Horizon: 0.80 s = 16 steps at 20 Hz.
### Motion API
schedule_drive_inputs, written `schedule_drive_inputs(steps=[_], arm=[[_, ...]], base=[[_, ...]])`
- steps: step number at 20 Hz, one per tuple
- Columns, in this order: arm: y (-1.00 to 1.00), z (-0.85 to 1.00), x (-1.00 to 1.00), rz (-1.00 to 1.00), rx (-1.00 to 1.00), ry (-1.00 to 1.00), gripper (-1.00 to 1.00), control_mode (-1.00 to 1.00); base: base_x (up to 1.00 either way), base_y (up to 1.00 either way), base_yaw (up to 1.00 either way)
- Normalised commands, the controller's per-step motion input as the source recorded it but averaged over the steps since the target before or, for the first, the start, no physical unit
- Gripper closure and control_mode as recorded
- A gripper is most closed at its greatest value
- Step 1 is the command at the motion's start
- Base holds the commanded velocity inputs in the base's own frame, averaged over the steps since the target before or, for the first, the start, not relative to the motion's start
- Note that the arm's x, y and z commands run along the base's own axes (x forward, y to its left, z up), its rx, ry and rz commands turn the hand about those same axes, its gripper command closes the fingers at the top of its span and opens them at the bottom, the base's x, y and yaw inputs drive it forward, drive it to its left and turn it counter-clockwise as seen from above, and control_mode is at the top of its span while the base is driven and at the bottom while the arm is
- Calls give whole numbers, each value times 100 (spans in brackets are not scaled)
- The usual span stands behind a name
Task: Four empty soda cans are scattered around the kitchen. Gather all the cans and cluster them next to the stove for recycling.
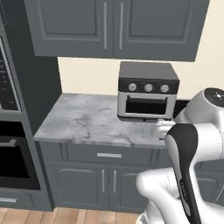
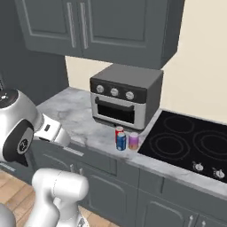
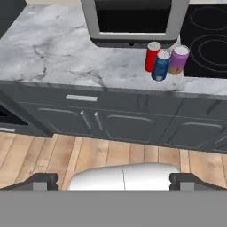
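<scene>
My claw [image 3: 113, 179] hangs empty with its jaws wide above the floor, while a red can [image 3: 151, 56], blue can [image 3: 160, 66] and pinkish can [image 3: 178, 60] huddle on the tabletop [image 3: 62, 48] just left of the stove [image 3: 208, 40], so I judge a careless delivery of the fourth could topple them.

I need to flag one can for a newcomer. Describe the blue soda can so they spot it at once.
Find the grey toaster oven on the marble counter. In front of it, beside the black stove, three cans cluster. The blue can stands nearest the counter edge, ahead of the red can and left of the purplish-pink can.
</scene>
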Motion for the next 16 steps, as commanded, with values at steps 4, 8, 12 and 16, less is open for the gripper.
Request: schedule_drive_inputs(steps=[4,8,12,16], arm=[[0,0,0,0,0,0,-100,100],[0,0,0,0,0,0,-100,100],[0,0,0,0,0,0,-100,100],[0,0,0,0,0,0,-100,100]], base=[[-3,0,50],[-3,0,50],[-2,0,50],[-3,0,50]])
